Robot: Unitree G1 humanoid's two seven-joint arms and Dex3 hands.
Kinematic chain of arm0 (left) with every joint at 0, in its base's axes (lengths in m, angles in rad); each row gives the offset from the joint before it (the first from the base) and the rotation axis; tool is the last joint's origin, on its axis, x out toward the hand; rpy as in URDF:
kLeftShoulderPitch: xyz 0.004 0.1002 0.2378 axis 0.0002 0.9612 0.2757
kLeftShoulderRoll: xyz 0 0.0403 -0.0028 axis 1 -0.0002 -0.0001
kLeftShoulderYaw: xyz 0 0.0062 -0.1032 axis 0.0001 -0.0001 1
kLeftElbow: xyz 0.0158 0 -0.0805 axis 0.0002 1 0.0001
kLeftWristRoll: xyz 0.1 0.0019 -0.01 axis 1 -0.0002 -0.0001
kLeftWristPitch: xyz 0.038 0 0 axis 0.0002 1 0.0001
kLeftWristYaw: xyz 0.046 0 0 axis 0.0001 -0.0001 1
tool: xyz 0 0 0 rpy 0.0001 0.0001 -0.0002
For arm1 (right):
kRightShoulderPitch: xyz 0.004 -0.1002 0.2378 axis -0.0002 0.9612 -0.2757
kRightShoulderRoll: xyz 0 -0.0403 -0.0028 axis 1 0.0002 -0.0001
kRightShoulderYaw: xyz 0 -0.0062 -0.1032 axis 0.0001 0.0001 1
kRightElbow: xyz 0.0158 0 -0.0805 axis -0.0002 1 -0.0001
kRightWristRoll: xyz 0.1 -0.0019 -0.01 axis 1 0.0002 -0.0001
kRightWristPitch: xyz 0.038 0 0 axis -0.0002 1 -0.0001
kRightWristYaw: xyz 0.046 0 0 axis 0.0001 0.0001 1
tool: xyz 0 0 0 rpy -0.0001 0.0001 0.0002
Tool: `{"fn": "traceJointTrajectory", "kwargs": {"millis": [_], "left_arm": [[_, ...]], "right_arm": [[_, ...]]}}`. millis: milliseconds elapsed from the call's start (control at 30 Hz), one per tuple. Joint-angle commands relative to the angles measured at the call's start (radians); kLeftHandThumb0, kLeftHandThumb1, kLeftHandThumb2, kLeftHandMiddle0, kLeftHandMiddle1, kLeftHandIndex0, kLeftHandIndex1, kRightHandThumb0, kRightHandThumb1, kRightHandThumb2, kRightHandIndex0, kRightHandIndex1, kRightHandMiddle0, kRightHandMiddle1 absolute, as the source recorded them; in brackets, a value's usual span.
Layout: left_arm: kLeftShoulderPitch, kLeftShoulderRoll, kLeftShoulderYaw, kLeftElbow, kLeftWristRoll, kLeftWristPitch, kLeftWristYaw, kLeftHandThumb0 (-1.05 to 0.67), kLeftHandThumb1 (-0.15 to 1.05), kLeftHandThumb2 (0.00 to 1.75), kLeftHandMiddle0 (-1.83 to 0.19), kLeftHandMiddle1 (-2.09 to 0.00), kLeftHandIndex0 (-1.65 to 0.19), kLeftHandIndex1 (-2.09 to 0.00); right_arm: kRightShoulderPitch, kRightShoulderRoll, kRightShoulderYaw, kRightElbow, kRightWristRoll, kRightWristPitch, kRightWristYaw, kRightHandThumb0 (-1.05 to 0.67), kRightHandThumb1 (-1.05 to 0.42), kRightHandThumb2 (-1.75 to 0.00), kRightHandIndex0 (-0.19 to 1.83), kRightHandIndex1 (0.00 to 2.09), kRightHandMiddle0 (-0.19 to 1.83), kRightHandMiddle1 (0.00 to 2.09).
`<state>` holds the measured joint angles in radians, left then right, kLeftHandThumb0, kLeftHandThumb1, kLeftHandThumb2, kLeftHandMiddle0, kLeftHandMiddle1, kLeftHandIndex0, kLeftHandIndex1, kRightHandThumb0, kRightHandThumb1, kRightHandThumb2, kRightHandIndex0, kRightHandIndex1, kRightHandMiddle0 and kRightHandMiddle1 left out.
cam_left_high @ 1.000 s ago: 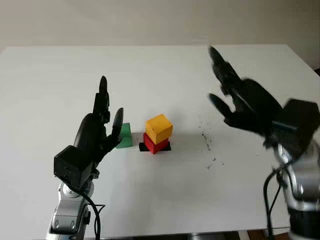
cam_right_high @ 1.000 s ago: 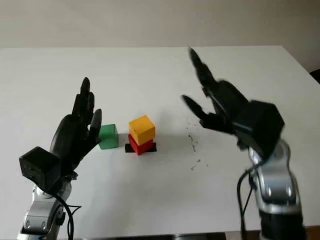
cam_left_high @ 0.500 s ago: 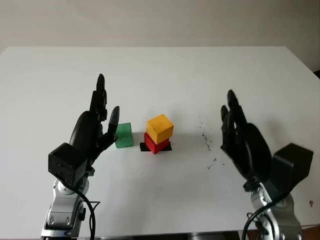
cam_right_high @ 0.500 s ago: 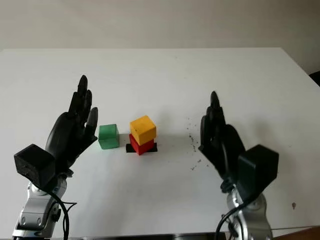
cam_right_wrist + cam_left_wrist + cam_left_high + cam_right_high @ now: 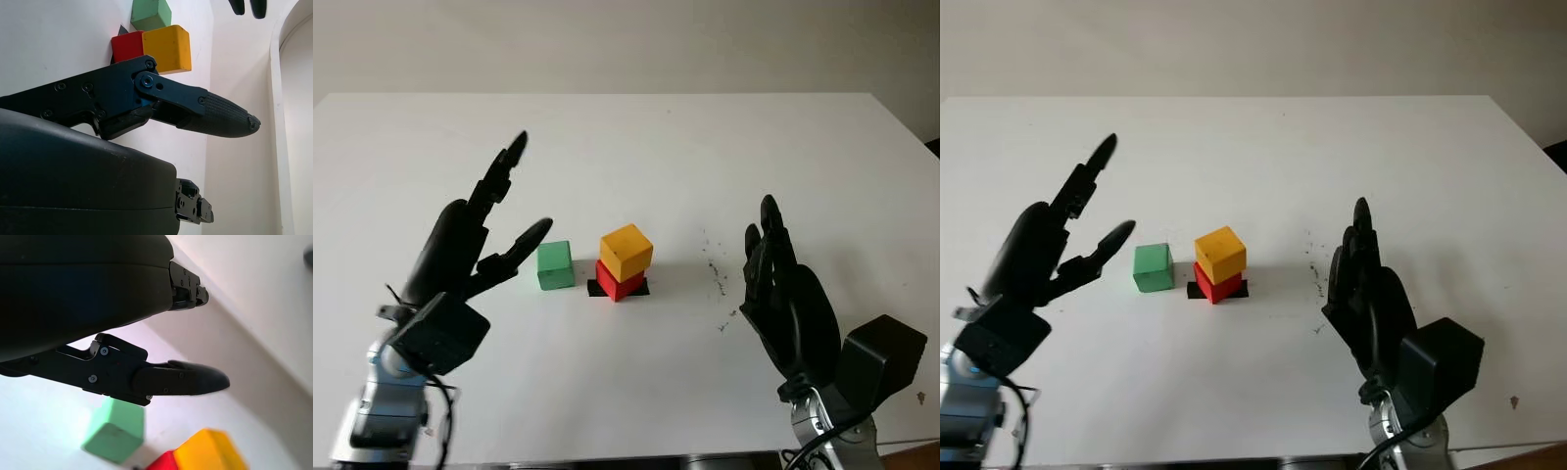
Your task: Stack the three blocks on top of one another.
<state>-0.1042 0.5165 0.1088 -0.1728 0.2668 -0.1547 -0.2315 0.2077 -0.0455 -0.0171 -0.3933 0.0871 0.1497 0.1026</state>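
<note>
Where the white table (image 5: 636, 137) meets the near left corner, the left hand (image 5: 460, 245) is raised above it, empty, fingers apart, just left of the green block (image 5: 554, 265) and clear of it. Green block: flat on the table, beside the two-block stack but not touching; yellow block (image 5: 626, 252) sits skewed on the red block (image 5: 619, 281), whose top is hidden, with a black patch (image 5: 595, 288) partly covered beneath. Right hand (image 5: 788, 304): near right, well apart from the stack, empty, fingers extended; palm side unseen.
</note>
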Motion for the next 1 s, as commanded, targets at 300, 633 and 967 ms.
{"fn": "traceJointTrajectory", "kwargs": {"millis": [300, 633, 967], "left_arm": [[-0.097, 0.174, -0.102, 0.07, 0.208, -0.028, -0.094, -0.72, 0.93, 0.04, -0.06, -0.06, -0.32, -0.09], [-0.067, 0.13, -0.208, 0.096, 0.374, 0.03, -0.033, -0.74, 0.92, 0.05, -0.04, -0.05, -0.28, -0.05], [-0.062, 0.1, -0.27, 0.156, 0.523, 0.046, 0.122, -0.76, 0.94, 0.06, -0.06, -0.06, -0.3, -0.07]], "right_arm": [[-0.002, 0.0, -0.017, -0.022, 0.017, -0.009, -0.018, -0.82, -1.05, -0.79, -0.19, 0.0, -0.19, 0.0], [0.014, -0.002, -0.023, -0.045, 0.026, 0.003, -0.027, -0.83, -1.05, -0.76, -0.19, 0.0, -0.19, 0.0], [0.019, -0.008, -0.03, -0.04, 0.028, -0.009, -0.019, -0.83, -1.05, -0.76, -0.19, 0.0, -0.19, 0.0]]}}
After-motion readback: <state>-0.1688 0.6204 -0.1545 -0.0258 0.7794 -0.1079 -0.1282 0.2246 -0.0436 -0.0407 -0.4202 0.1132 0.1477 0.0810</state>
